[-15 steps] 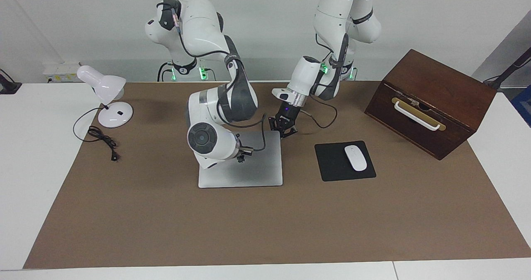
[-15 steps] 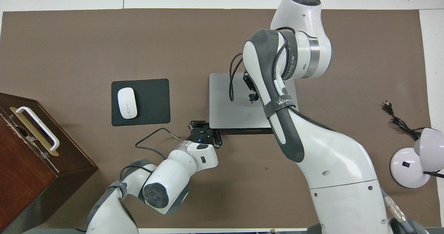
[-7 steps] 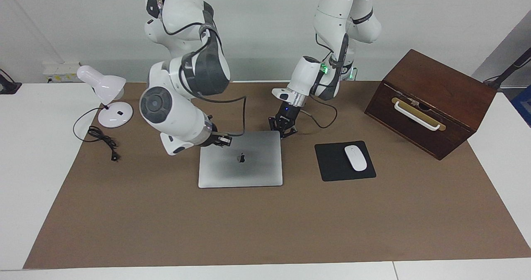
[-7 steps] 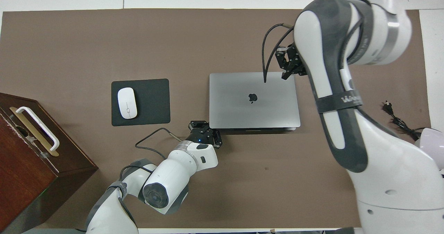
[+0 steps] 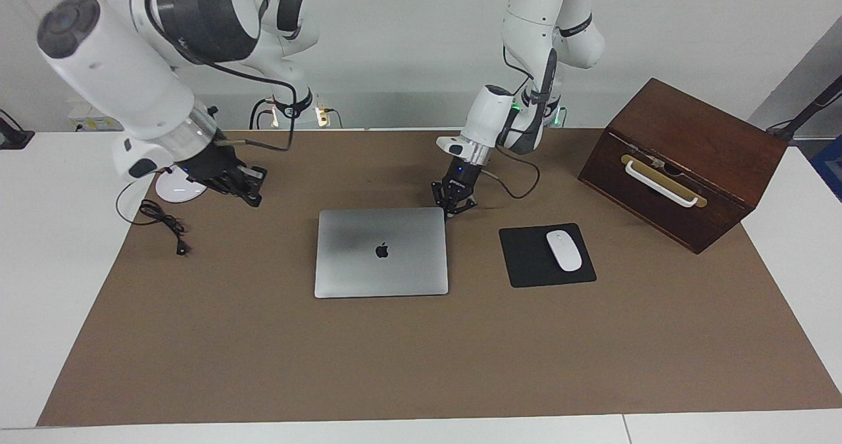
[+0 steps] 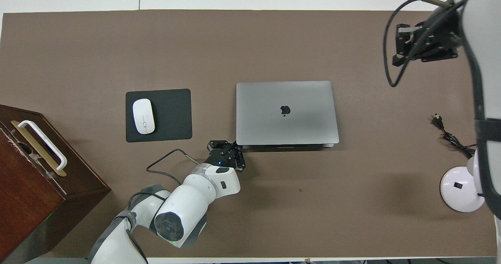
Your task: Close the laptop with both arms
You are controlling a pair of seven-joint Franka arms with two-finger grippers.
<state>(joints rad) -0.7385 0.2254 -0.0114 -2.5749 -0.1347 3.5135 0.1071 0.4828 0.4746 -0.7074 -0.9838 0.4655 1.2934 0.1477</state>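
The silver-grey laptop (image 5: 381, 252) lies shut and flat on the brown mat, its lid with the apple logo facing up; it also shows in the overhead view (image 6: 285, 113). My left gripper (image 5: 454, 206) is low at the laptop's corner nearest the robots, toward the left arm's end; it also shows in the overhead view (image 6: 227, 154). My right gripper (image 5: 240, 182) is raised in the air over the mat toward the right arm's end, well apart from the laptop; it also shows in the overhead view (image 6: 409, 49).
A black mouse pad (image 5: 526, 266) with a white mouse (image 5: 564, 250) lies beside the laptop toward the left arm's end. A brown wooden box (image 5: 684, 161) stands at that end. A white lamp (image 6: 458, 189) and its black cable (image 5: 161, 223) are at the right arm's end.
The right arm has lifted off the laptop lid and swung away toward its own end of the table. The left gripper has stayed at the laptop's corner, shifting only slightly.
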